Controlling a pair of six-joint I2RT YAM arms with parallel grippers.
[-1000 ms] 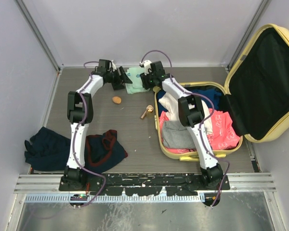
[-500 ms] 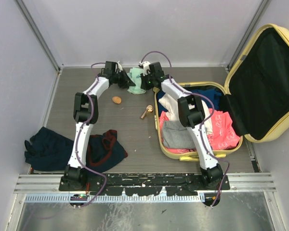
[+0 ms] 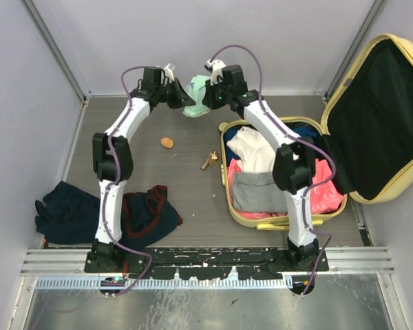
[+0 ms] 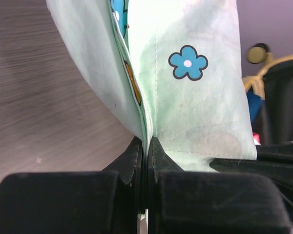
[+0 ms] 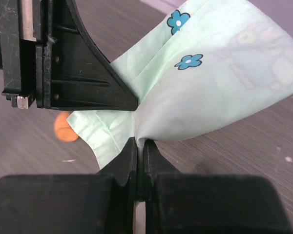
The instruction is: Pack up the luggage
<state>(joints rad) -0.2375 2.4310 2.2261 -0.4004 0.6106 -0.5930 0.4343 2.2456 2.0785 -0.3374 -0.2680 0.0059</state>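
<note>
A pale green cloth with blue flowers (image 3: 195,96) hangs above the far end of the table, pinched from both sides. My left gripper (image 3: 184,97) is shut on its left edge; in the left wrist view the jaws (image 4: 145,142) clamp a fold of the cloth (image 4: 190,97). My right gripper (image 3: 206,97) is shut on the other side, its jaws (image 5: 139,142) gripping the cloth (image 5: 210,92) right beside the left gripper's fingers (image 5: 83,73). The luggage (image 3: 226,189), pale yellow, lies open at the right with its black-lined lid (image 3: 378,110) standing up.
In the luggage lie white (image 3: 251,148), grey (image 3: 255,192), pink (image 3: 325,189) and blue (image 3: 304,130) clothes. An orange egg-shaped thing (image 3: 166,143) and a small brass piece (image 3: 210,160) lie mid-table. Dark garments (image 3: 65,213) (image 3: 151,210) lie at the near left.
Both grippers have closed on the green cloth, which lay flat on the table, and have raised it toward the back wall.
</note>
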